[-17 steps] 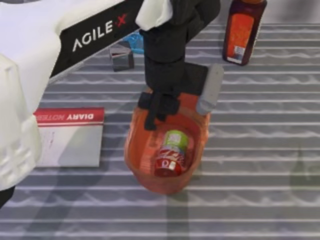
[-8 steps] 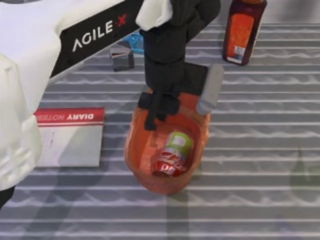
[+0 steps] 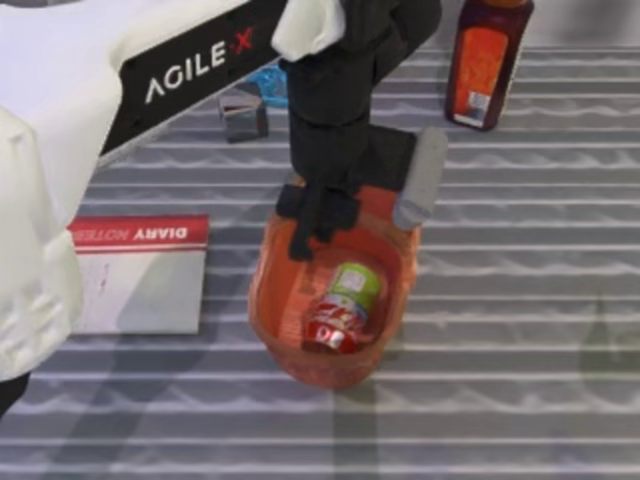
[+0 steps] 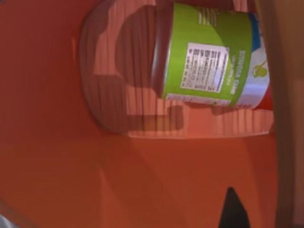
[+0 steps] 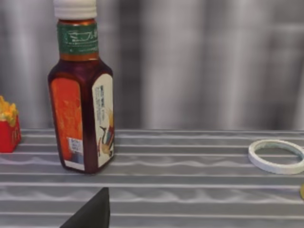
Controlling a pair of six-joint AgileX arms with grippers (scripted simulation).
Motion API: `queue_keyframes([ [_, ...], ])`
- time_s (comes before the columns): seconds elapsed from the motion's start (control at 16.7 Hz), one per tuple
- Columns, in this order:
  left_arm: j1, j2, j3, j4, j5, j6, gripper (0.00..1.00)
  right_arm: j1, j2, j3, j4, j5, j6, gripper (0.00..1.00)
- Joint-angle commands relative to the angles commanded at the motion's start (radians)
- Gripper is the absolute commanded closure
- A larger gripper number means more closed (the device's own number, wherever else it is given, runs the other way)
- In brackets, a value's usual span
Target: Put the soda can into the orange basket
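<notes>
While my left arm reaches down from the table's far left, my left gripper (image 3: 350, 228) hangs over the far rim of the oval orange basket (image 3: 268, 300), fingers apart, gripping nothing. The red-and-white, green-banded soda can (image 3: 341, 310) lies inside the basket, seemingly on its side. My right gripper's fingers I cannot tell.

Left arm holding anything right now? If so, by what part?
Nothing held. The soda can lies loose on its side inside the orange basket; the left gripper hangs above it with jaws open.

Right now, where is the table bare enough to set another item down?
Bare table runs right of the orange basket, below the dark bottle, and along the near edge. Crowded: the left arm covers the upper left, above the diary; the soda can lies in the basket.
</notes>
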Motion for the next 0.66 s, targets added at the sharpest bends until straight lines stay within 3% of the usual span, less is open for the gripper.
queue_keyframes([
  [0.66,0.056,-0.016,0.173,-0.19,0.0,0.036,1.0,0.0,0.0,0.0,0.0,0.0,0.0,0.0],
])
